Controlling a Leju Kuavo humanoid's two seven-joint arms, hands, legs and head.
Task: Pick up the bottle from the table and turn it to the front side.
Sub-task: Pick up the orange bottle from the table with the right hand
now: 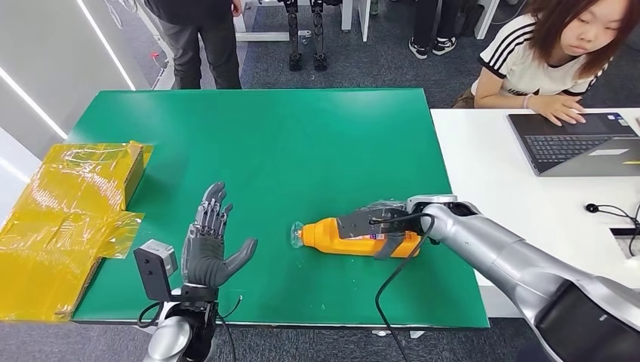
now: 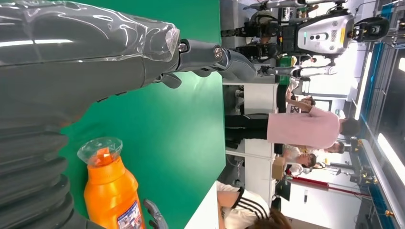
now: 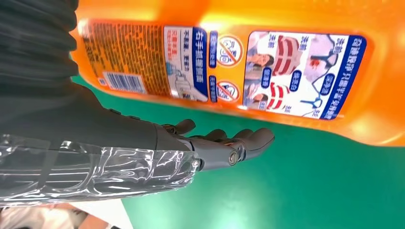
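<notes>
The orange detergent bottle (image 1: 355, 237) lies lengthwise, cap toward the open, empty left hand (image 1: 213, 245), while the right hand (image 1: 375, 225) reaches over its body, grip unclear.

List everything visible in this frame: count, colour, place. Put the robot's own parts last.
bottle: one, orange with a clear cap, lying on its side on the table, cap toward the left hand
table: one, green
wrapped box: one, yellow, at the table's left edge
white desk: one, right of the table
laptop: one, grey, on the white desk
seated person: one, at the laptop
standing people: at least two, beyond the table
left hand: open, raised over the table
right hand: on the bottle's body
</notes>
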